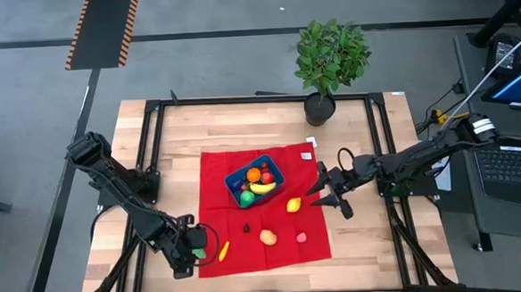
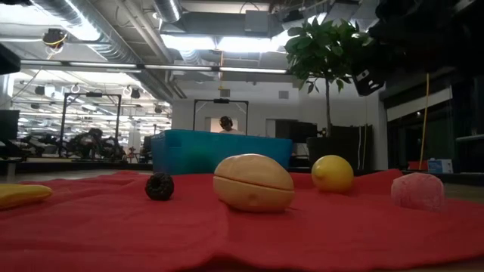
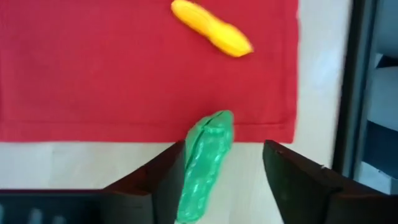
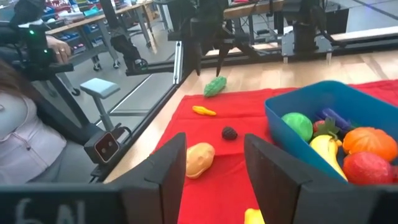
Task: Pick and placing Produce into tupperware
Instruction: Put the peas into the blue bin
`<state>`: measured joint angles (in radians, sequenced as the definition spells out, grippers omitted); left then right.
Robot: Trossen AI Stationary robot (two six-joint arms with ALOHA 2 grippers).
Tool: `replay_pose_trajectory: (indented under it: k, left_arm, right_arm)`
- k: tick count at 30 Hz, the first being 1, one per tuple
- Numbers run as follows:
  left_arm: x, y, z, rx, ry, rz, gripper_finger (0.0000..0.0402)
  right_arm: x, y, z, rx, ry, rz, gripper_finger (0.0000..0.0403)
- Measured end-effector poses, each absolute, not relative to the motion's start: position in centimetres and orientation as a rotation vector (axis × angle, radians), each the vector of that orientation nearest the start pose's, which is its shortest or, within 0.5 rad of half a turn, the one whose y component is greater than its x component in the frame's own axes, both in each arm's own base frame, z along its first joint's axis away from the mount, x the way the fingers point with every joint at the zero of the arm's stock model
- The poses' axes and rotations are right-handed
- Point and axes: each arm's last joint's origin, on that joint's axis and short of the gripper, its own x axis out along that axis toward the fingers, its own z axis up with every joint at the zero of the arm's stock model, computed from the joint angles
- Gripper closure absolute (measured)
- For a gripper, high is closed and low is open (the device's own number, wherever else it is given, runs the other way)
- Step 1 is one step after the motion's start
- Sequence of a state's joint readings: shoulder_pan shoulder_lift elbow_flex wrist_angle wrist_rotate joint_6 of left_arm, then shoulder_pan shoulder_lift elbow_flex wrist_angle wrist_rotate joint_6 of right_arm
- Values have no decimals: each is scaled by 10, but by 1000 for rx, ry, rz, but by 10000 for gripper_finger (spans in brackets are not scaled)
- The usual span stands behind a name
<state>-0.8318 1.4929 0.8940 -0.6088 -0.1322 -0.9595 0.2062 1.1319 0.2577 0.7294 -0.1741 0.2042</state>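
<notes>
Left claw (image 3: pixel 221 171): near corner of the desk (image 1: pixel 180 141), just off the edge of the red cloth (image 1: pixel 222 175). Fingers apart, standing on either side of a green vegetable (image 3: pixel 205 163); one finger is against it, the other shows a gap. The vegetable lies across the cloth's edge, partly on bare wood.

Right claw (image 1: pixel 327 189): above the cloth's far-right edge, beside the blue tupperware (image 1: pixel 274 175). Fingers apart, nothing between them.

Tupperware: on the cloth, toward the potted plant (image 1: pixel 329 57). Contents seen from the right wrist: 1 green round fruit (image 4: pixel 297 126), 1 banana (image 4: pixel 331 154), 1 orange fruit (image 4: pixel 369 140), 1 red fruit (image 4: pixel 367 168), 1 dark purple piece (image 4: pixel 336 117) partly hidden.

Loose produce on the cloth:
- 1 yellow-orange corn cob (image 3: pixel 211 28), near the green vegetable, apart from it.
- 1 small dark berry (image 2: pixel 159 187).
- 1 tan potato-like piece (image 2: pixel 253 183), just beside the berry in the low view.
- 1 lemon (image 2: pixel 332 173), between the tupperware and the right claw.
- 1 pink piece (image 2: pixel 417 190), kind unclear.

Room: a person (image 4: pixel 25 118) seated beyond the desk's side, in the right wrist view.
</notes>
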Motion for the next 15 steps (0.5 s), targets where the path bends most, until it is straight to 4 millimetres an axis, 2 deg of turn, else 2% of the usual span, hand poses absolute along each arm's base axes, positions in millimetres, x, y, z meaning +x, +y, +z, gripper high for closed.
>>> replay_pose_trajectory:
  k: [7,15]
  left_arm:
    - [181,-196,187,-279,1259,6,146]
    - [176,-201,187,-269,1262,-13,145]
  right_arm:
    - [204,48,172,199,215,360,240]
    - [206,48,168,221,239,355,240]
